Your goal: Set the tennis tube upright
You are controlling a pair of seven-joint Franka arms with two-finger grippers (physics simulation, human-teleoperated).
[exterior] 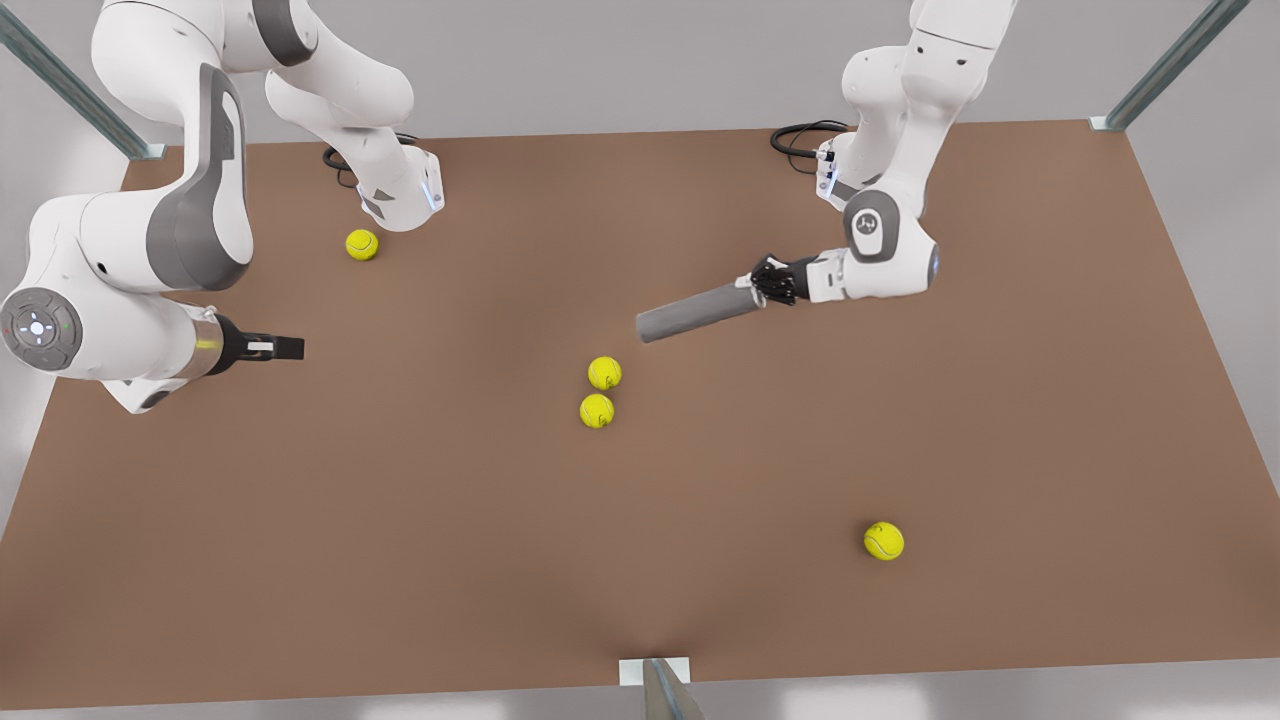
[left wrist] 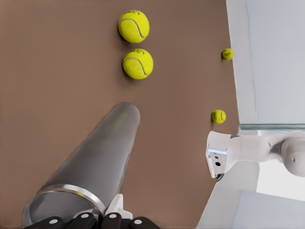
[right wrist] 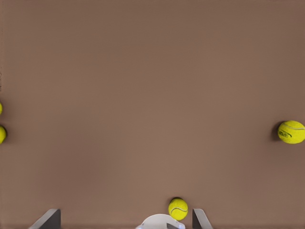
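The grey, faintly metallic tennis tube (exterior: 697,312) lies near level above the brown table (exterior: 400,520), its shiny-rimmed end clamped in the left pincer (exterior: 768,283), its far end pointing toward 2 tennis balls (exterior: 601,391). The right pincer (exterior: 288,348) waits open and empty, well apart.

Both arms are showing glossy white rounded shells with grey panels at the joints. The arm on the front view's left is wearing a round grey end cap with small button markings and a silver band. Black cables are looping behind both bases. Each pincer is looking black.
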